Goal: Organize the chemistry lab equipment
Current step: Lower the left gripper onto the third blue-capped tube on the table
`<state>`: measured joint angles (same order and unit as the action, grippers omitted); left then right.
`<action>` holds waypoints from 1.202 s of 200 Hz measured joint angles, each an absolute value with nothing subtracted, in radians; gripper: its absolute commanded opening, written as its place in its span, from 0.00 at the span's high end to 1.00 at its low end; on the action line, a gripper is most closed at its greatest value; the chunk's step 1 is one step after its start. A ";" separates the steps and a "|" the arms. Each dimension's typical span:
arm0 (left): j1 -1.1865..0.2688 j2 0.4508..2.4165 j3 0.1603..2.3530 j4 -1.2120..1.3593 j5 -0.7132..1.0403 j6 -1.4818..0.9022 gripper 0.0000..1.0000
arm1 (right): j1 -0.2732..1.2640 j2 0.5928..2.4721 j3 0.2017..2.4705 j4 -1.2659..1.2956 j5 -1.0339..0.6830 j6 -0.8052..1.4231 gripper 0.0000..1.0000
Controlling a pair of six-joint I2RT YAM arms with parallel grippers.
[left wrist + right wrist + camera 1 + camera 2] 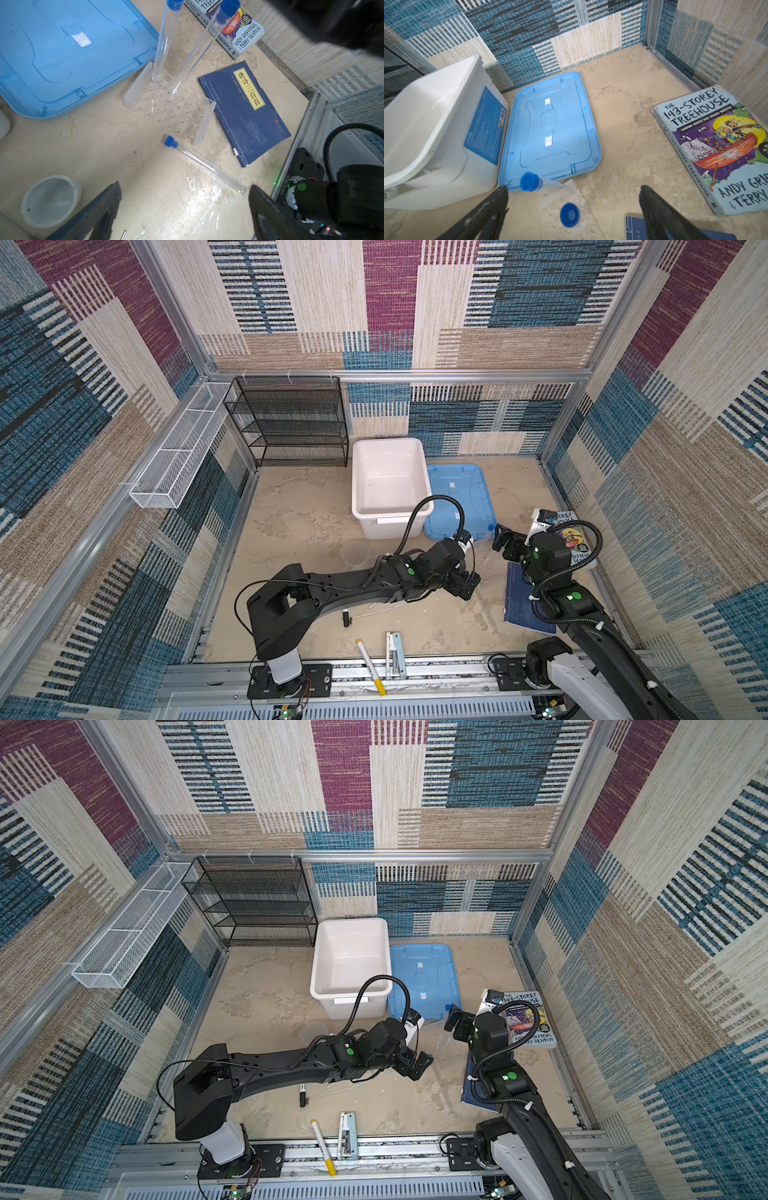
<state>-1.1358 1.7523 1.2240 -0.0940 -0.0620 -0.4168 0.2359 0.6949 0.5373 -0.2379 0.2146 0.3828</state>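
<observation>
At the right of a top view, the illustrated book (544, 1040) is showing "THE 143-STOREY TREEHOUSE" on cover and spine, with "ANDY GRIFFITHS & TERRY DENTON" beneath. The blue book (245, 124) is carrying a yellow label (249, 90) reading "唐诗三百首". The white bin (425, 124) is bearing a blue barcode label (483, 126), its print too small to read.

White bin (356, 489), blue lid (457, 497), black shelf (291, 423).

The tube rack (172, 110) is clear, shiny plastic. The test tubes (207, 166) are clear and smooth, with blue plastic caps (170, 141). The blue lid (62, 68) and the white bin (429, 128) are smooth plastic. The table (124, 166) looks rough and matt. The blue book (245, 124) has a matt paper cover.
</observation>
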 measured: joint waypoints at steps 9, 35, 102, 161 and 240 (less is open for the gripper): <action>-1.139 1.766 1.235 -0.107 -0.073 -0.424 0.15 | 0.236 0.683 0.565 -0.268 0.198 0.395 0.01; -1.168 1.839 1.317 -0.175 -0.080 -0.441 0.21 | 0.236 0.633 0.635 -0.352 0.182 0.420 0.01; -1.206 2.055 1.562 -0.357 -0.174 -0.442 0.31 | 0.236 0.582 0.713 -0.480 0.221 0.437 0.01; -1.246 2.183 1.705 -0.453 -0.242 -0.445 0.33 | 0.226 0.609 0.713 -0.495 0.246 0.438 0.01; -1.252 2.284 1.821 -0.547 -0.259 -0.445 0.40 | 0.215 0.503 0.683 -0.490 0.281 0.418 0.00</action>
<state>-1.2518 2.2841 1.8210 -0.5472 -0.2592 -0.4454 0.2146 0.5030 0.6834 -0.4904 0.2813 0.4179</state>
